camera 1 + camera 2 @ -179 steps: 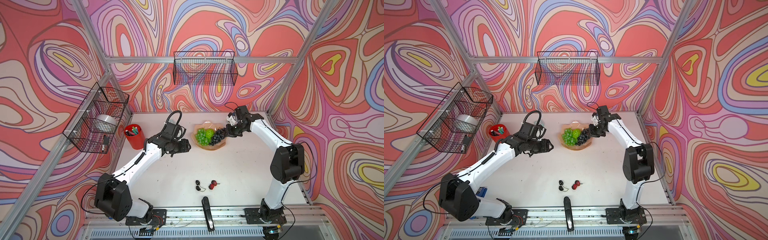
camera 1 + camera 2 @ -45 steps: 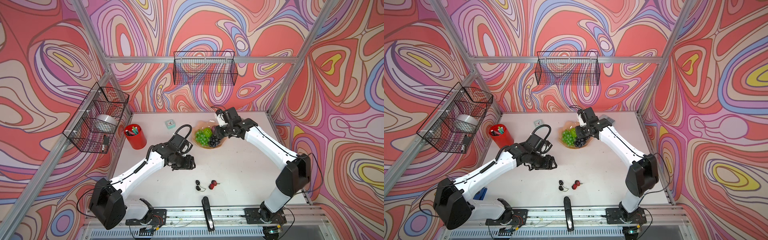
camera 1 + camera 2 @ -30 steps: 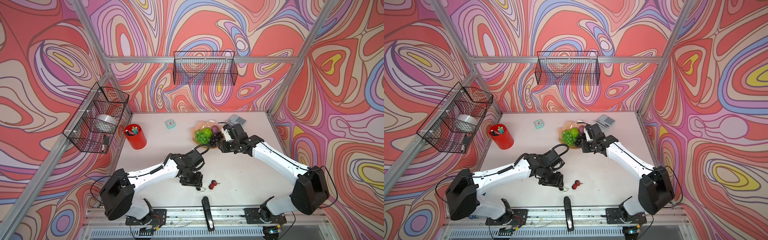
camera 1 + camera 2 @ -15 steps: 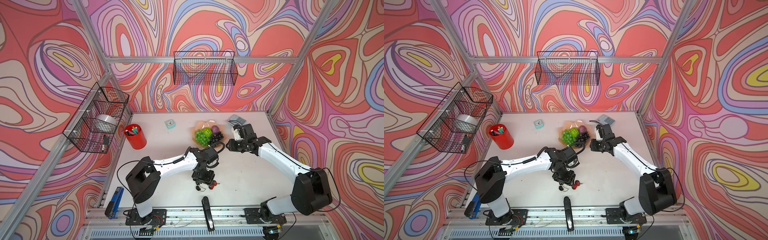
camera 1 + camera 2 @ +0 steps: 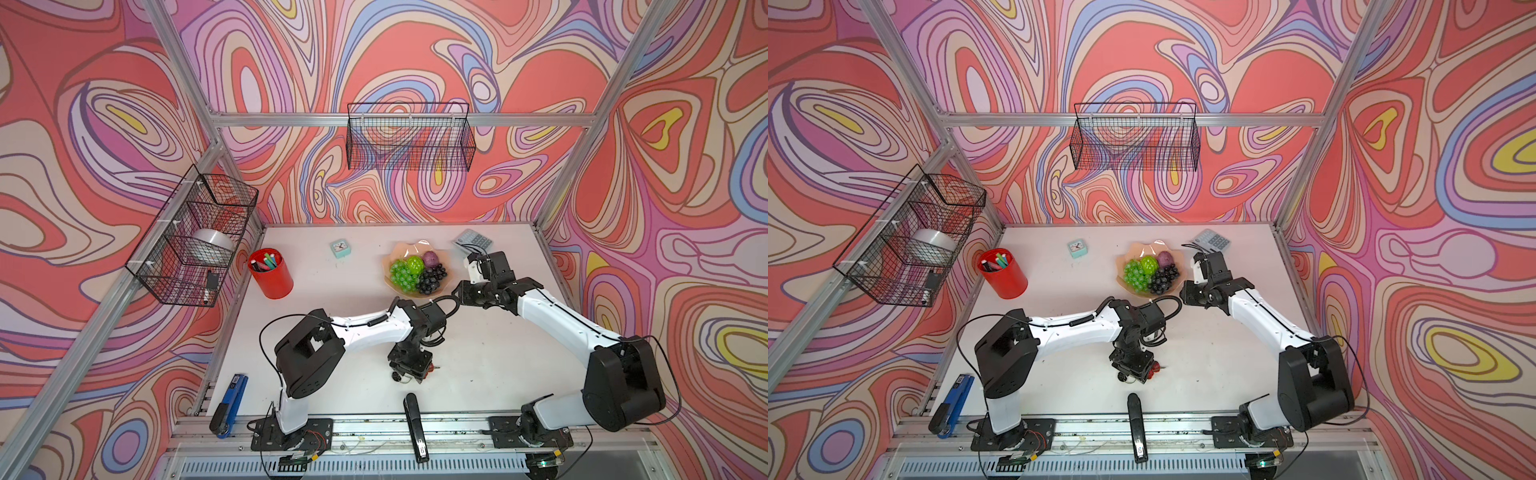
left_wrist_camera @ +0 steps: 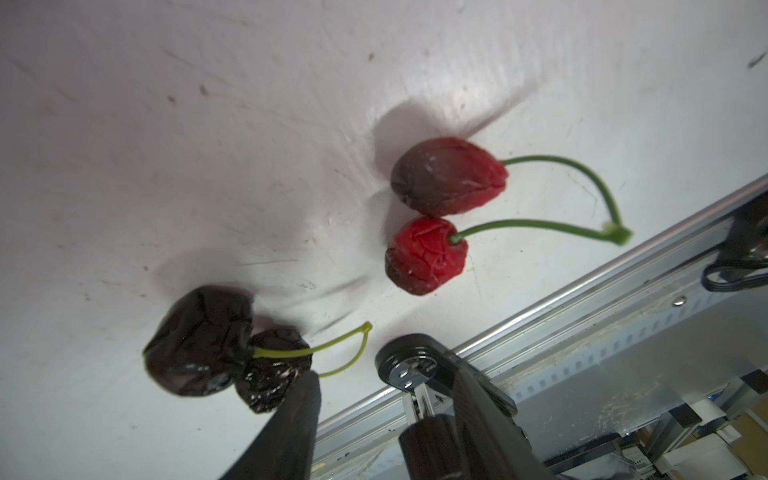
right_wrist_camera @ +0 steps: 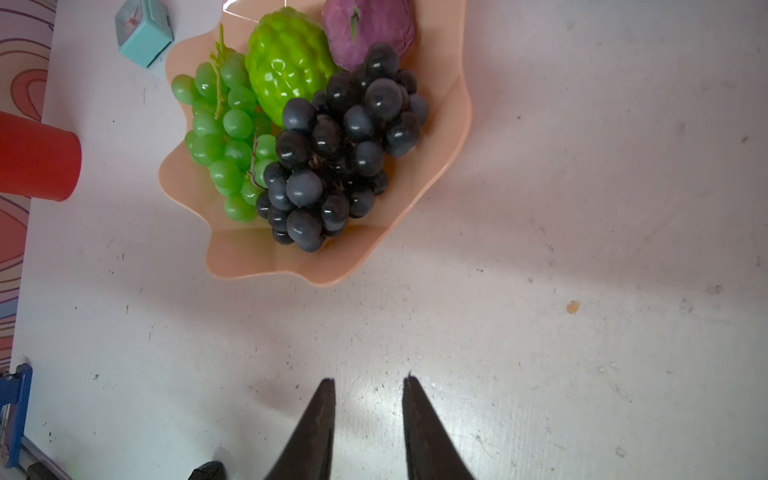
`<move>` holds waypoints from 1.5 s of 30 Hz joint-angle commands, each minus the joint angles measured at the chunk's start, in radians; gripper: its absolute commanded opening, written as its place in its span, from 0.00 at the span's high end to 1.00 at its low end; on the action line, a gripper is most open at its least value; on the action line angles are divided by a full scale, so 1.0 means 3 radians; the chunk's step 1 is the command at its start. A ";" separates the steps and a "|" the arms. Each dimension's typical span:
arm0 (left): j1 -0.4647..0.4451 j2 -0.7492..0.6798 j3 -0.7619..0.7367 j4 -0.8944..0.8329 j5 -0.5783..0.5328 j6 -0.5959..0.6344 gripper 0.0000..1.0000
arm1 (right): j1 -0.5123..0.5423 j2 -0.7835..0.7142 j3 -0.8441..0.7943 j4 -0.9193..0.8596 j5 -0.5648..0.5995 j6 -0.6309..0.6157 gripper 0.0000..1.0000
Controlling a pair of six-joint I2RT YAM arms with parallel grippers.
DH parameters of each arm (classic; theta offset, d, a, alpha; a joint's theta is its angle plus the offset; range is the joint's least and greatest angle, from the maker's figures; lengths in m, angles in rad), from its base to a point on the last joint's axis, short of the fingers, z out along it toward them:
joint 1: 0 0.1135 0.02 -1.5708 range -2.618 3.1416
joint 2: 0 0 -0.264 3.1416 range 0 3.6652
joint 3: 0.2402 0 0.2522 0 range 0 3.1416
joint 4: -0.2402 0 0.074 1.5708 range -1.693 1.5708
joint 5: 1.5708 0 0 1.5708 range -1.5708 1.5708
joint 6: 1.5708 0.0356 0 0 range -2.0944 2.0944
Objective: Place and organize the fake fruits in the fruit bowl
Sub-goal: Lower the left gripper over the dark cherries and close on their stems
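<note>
At the table's (image 6: 208,124) front, black berry pair (image 6: 224,345) just outside the left gripper's (image 5: 410,371) spread fingers (image 6: 291,424), ungripped.

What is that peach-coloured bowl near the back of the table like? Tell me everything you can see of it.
The fruit bowl is wide, shallow and glossy peach-pink, plastic by its look, with faceted sides and a petal-like rim. It stands upright on the white table, toward the back. Resting in it are a green grape bunch, a dark purple grape bunch, a ridged lime-green ball and a mauve ball.
</note>
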 commanded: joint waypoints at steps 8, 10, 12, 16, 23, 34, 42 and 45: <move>-0.0007 0.0271 0.0118 -0.0114 -0.0203 -0.0014 0.46 | -0.0049 -0.0096 -0.0099 0.0082 -0.0007 -0.0031 0.68; -0.0007 0.0322 0.0134 -0.0083 -0.0180 -0.0013 0.47 | -0.0054 -0.0098 -0.0109 0.0061 -0.0003 -0.0051 0.68; -0.0007 0.0347 0.0134 -0.0067 -0.0180 -0.0022 0.48 | -0.0059 -0.0112 -0.0126 0.0055 0.0017 -0.0064 0.68; -0.0011 0.0352 0.0087 -0.0064 -0.0235 -0.0047 0.52 | -0.0074 -0.0121 -0.0143 0.0044 0.0018 -0.0087 0.68; -0.0017 0.0077 0.0027 -0.0114 -0.0410 0.0079 0.43 | -0.0080 -0.0040 -0.0104 0.0089 -0.0049 -0.0082 0.68; -0.0012 -0.0583 -0.0306 -0.0478 -0.0553 -0.0474 0.35 | -0.0080 0.0066 0.0064 0.0043 -0.0099 -0.0096 0.69; -0.0011 -0.0929 -0.0821 -0.0433 -0.0434 -0.0860 0.25 | -0.0080 0.0193 0.0142 0.0120 -0.0187 -0.0095 0.70; -0.0012 -0.0949 -0.0899 -0.0281 -0.0362 -0.0870 0.26 | -0.0080 0.0224 0.0142 0.0150 -0.0220 -0.0084 0.71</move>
